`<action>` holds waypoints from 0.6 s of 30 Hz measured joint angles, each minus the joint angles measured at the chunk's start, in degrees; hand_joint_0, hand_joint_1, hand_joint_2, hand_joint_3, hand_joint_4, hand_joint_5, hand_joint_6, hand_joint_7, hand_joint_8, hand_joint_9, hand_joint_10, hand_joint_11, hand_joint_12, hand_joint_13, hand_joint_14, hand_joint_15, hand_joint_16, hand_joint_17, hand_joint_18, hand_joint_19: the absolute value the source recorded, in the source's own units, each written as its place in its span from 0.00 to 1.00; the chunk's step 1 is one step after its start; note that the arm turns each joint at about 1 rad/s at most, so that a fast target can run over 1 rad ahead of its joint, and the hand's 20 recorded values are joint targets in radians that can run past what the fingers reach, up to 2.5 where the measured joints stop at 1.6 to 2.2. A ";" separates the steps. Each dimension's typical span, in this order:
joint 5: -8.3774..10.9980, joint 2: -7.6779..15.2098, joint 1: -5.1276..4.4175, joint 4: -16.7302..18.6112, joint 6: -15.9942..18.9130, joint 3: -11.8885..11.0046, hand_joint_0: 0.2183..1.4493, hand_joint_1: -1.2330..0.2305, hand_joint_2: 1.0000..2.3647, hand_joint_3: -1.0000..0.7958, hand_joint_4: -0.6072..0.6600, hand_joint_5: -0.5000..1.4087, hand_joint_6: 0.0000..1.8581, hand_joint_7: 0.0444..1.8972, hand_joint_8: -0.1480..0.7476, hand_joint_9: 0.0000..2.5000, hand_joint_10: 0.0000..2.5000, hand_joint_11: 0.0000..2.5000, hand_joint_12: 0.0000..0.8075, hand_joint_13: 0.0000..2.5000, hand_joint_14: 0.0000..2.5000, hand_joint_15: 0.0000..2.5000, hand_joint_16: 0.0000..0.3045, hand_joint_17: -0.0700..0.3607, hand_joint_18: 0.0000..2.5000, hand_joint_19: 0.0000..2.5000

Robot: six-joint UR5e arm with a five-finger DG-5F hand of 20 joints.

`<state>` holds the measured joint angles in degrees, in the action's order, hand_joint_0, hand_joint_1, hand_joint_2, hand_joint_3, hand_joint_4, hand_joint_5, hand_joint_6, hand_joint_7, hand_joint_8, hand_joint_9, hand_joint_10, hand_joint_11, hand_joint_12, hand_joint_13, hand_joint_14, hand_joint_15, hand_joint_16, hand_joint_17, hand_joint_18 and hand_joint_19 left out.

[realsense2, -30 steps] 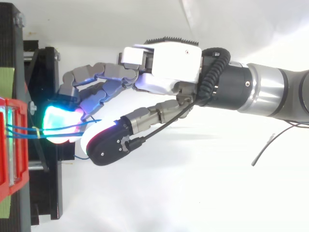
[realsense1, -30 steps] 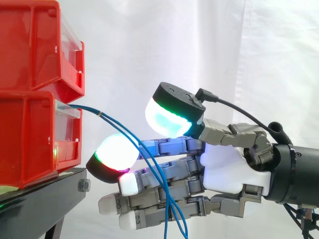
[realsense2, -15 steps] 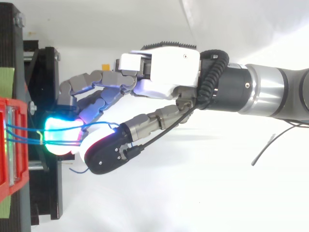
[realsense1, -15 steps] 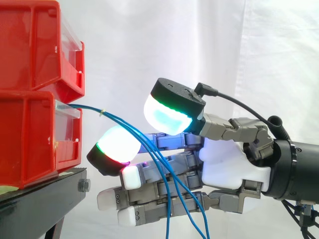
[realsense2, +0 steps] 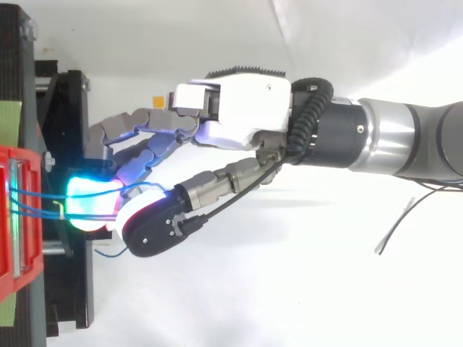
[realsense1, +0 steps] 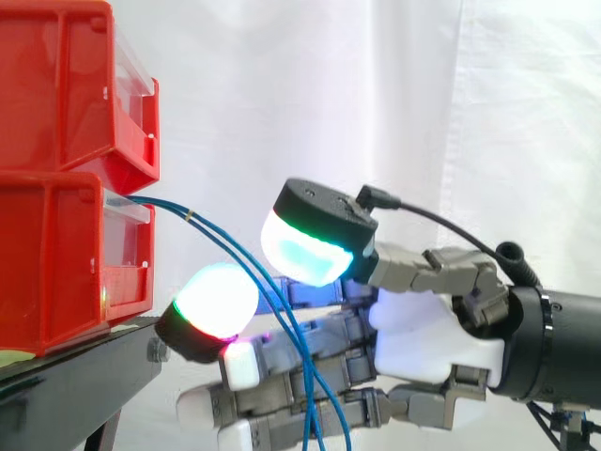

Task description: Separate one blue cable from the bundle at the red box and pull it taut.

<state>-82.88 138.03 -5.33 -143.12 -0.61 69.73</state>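
- In the side view the hand [realsense1: 423,329] is reaching in from 3 o'clock, its fingers pointing toward 9 o'clock at the lower red bin [realsense1: 56,263].
- The hand is standing open: the fingers are lying loosely bent and stacked, and the thumb is arching above them.
- The thumb pad [realsense1: 300,249] is glowing cyan with a green rim. The finger pad [realsense1: 216,296] at its 8 o'clock is glowing white with green and magenta edges.
- A narrow gap is showing between these two pads, and neither one is clamping anything that I can make out.
- The blue cables [realsense1: 225,242] are coming out of the lower red bin's front opening, gathered by a small pale tie [realsense1: 188,216] just beside the bin.
- From the tie they are sloping toward 5 o'clock, passing through the gap between the pads and crossing in front of the lower fingers. They are running out of the side view at 6 o'clock.
- They are fanning apart below the tie and hanging with some slack; I cannot tell whether the pads are touching them.
- The upper red bin [realsense1: 66,85] is sitting stacked on the lower one, and both are resting on the black stand [realsense1: 75,376] before the white curtain [realsense1: 394,94].
- In the top view the hand [realsense2: 253,108] is stretching toward 9 o'clock, with the cables lying across the glowing finger pad near the bin.
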 measured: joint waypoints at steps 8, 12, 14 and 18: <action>-0.67 0.29 0.12 -0.58 0.89 -0.38 0.28 0.39 0.01 0.34 0.63 0.18 0.27 0.61 0.53 0.30 0.00 0.27 0.44 0.28 0.01 0.16 0.12 0.35 0.20 0.15; -1.10 0.30 0.19 -0.57 0.91 -1.02 0.27 0.39 0.01 0.34 0.62 0.18 0.28 0.61 0.53 0.30 0.00 0.27 0.44 0.28 0.01 0.16 0.12 0.35 0.21 0.15; -1.51 0.31 0.21 -0.65 0.93 -1.35 0.27 0.39 0.01 0.34 0.62 0.18 0.28 0.60 0.53 0.30 0.00 0.27 0.43 0.28 0.01 0.16 0.12 0.35 0.21 0.15; -2.60 0.28 0.40 -0.86 0.96 -1.82 0.29 0.38 0.01 0.35 0.62 0.18 0.28 0.60 0.53 0.30 0.00 0.27 0.43 0.28 0.01 0.16 0.12 0.35 0.21 0.15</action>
<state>-85.47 138.30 -4.93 -143.98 0.34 67.91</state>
